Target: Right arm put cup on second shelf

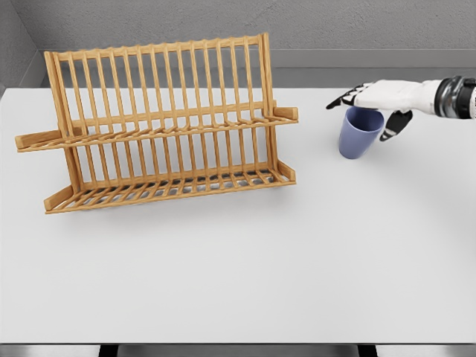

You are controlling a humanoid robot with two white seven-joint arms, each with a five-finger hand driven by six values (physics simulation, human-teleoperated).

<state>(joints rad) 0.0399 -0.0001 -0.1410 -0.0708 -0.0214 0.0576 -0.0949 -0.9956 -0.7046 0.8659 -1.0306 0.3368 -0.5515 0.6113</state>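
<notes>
A blue-violet cup (360, 134) stands upright on the white table (238, 268) at the right, well apart from the rack. My right hand (370, 110) comes in from the right edge and hovers at the cup's rim. Its fingers (342, 99) reach out straight past the rim on the far side, and the thumb hangs down beside the cup's right wall. The hand looks open, not closed around the cup. The wooden two-tier dish rack (167, 123) stands at the left-centre, with its upper shelf (171, 128) above the lower shelf (178, 184); both shelves hold nothing.
A grey wall runs behind the table's far edge. The table's front edge (238, 343) lies near the bottom of the picture. Bare tabletop lies between the rack's right end and the cup.
</notes>
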